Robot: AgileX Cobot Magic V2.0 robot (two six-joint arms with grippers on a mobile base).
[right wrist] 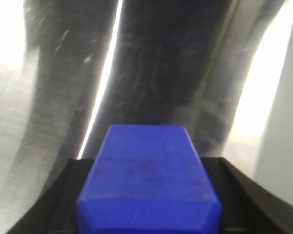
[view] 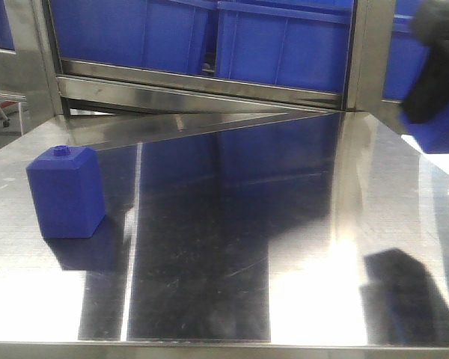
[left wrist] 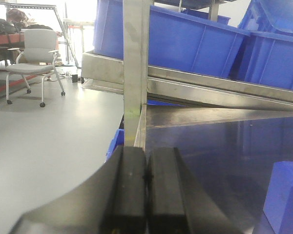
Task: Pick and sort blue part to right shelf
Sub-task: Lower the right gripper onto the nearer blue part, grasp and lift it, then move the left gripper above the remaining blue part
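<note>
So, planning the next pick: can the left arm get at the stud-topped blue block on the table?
Probably yes: the block stands alone on the table, nothing around it, though the left gripper is shut.

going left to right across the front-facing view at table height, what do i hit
short blue block with a round stud → bare stretch of steel tabletop → blue part held up off the table in the right gripper, at the right edge of the picture
</note>
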